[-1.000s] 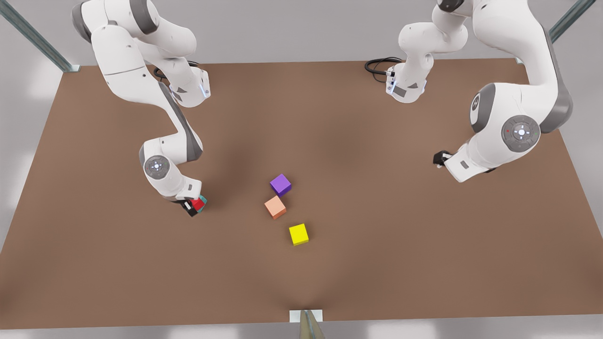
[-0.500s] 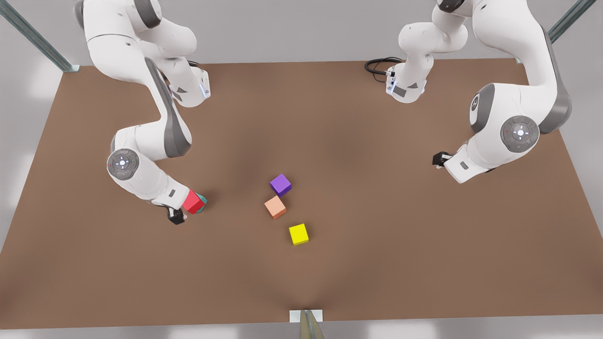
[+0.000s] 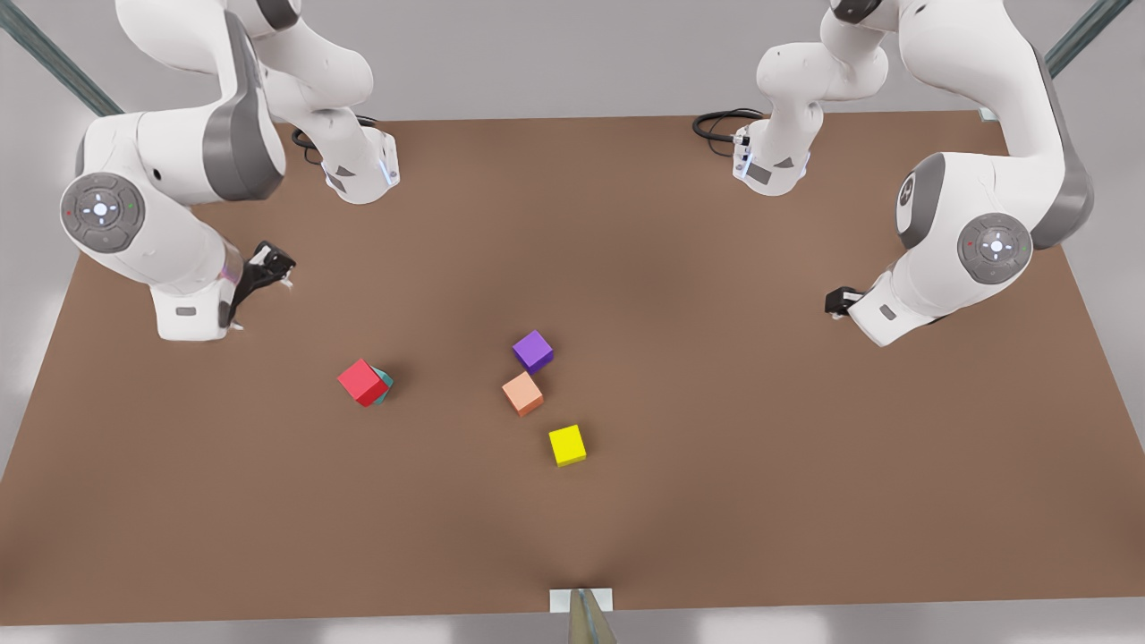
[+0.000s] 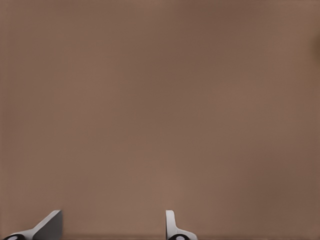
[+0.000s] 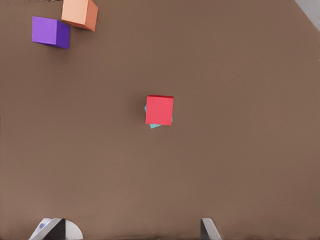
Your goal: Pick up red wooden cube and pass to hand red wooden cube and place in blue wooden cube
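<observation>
With fingers (image 5: 210,229) spread empty, red wooden cube (image 3: 361,382) atop blue wooden cube (image 3: 385,386).

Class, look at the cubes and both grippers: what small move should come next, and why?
Probably nothing more on the cubes: I would just draw the right gripper up and away to rest. The red cube sits on the blue cube, slightly skewed. Both grippers are open and apart from the stack, and the left gripper waits at the front view's right.

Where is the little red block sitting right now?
The red block sits on top of the teal block, toward the front view's left of the brown table, apart from the purple block.
</observation>
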Robot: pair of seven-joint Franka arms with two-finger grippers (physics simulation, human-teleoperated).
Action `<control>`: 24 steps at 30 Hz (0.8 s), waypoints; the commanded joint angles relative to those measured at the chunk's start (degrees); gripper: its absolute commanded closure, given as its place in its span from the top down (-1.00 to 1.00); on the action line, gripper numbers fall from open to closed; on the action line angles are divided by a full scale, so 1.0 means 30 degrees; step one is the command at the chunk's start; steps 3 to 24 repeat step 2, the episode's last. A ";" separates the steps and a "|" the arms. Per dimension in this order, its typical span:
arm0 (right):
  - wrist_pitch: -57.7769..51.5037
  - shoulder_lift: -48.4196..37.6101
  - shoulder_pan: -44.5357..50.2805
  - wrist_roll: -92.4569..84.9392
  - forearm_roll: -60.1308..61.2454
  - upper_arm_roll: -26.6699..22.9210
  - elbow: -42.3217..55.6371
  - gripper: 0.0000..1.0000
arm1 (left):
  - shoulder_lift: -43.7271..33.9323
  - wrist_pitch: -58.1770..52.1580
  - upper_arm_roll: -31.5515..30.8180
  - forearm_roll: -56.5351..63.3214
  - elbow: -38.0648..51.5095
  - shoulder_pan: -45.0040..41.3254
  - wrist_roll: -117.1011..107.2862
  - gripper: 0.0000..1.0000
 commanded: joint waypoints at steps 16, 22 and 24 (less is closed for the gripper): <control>-0.0662 -0.0144 -0.0017 1.4872 0.0170 -0.0172 -0.0187 1.00 | -0.0021 -0.0184 -0.0007 0.0006 0.0009 0.0000 -0.0444 1.00; -0.0662 -0.0144 -0.0017 1.4872 0.0170 -0.0172 -0.0187 1.00 | -0.0021 -0.0184 -0.0007 0.0006 0.0009 0.0000 -0.0444 1.00; -0.0662 -0.0144 -0.0017 1.4872 0.0170 -0.0172 -0.0187 1.00 | -0.0021 -0.0184 -0.0007 0.0006 0.0009 0.0000 -0.0444 1.00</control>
